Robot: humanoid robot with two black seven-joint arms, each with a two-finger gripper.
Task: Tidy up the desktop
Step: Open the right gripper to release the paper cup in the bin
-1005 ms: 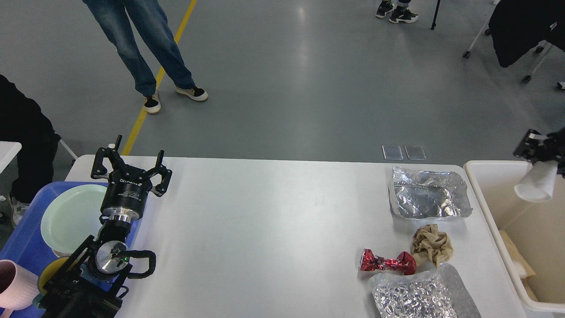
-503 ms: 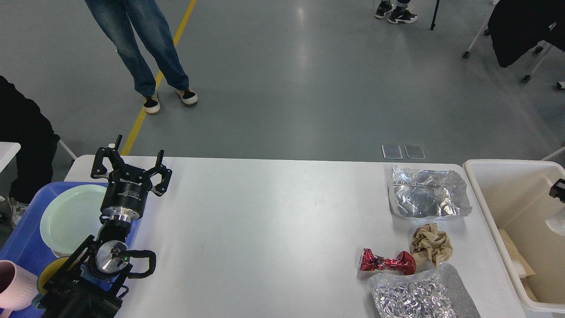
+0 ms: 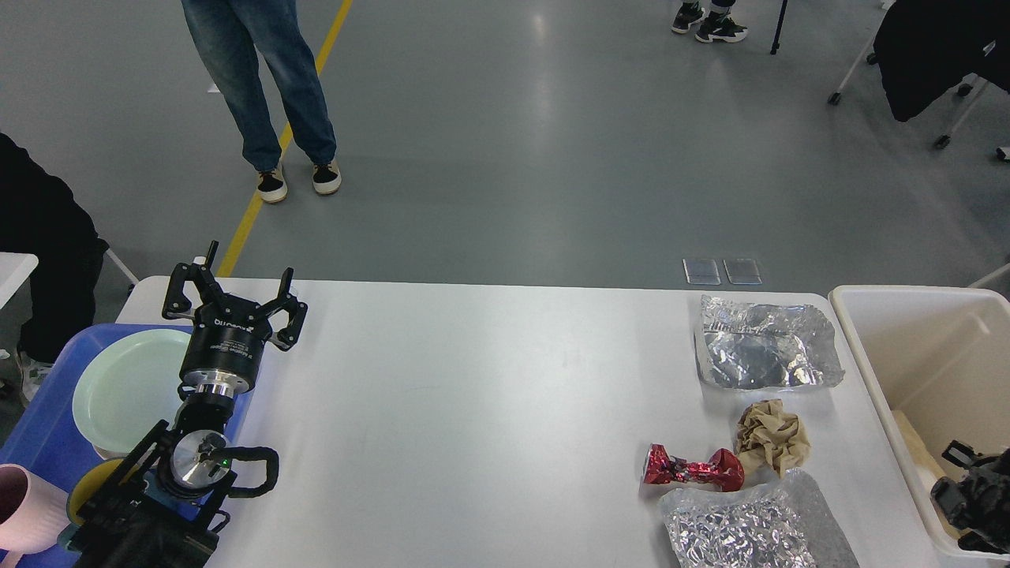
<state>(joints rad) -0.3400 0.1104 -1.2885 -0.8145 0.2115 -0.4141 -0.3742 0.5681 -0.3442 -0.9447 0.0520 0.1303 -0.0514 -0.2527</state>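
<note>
Desk (image 3: 489, 410): one, white, matte, rounded corners, spanning our view from the blue tray (image 3: 35, 426) at our left to the cream bin (image 3: 884, 371) at our right. It is the surface to be cleared, not lifted; the middle lies bare and the litter sits grouped near the right end.

Litter on the desk, four pieces:
- Foil sheet, far (image 3: 765, 343): one, crumpled, silver. We judge it very light, thin and springy, likely to slide on the smooth top; best pinched at a raised fold along an edge.
- Foil sheet, near (image 3: 750, 525): one, heavily crinkled, partly cut off by the lower edge of the view. Same handling.
- Brown paper wad (image 3: 772, 438): one, soft and compressible; any pinch across its body should hold.
- Red foil wrapper (image 3: 693, 467): one, twisted thin in the middle with flared ends, touching or just beside the paper wad. Light and slippery; we would take it at the narrow waist.

Tray contents: one pale green plate (image 3: 126, 390), one pink cup (image 3: 24, 505) at the corner, one yellow item mostly hidden behind our left arm.

Left end effector (image 3: 234, 296): fingers spread wide, holding nothing, poised above the tray's right edge.

Right end effector (image 3: 972, 493): dark, low inside the bin at the frame's corner; we cannot tell whether it is spread or closed.
</note>
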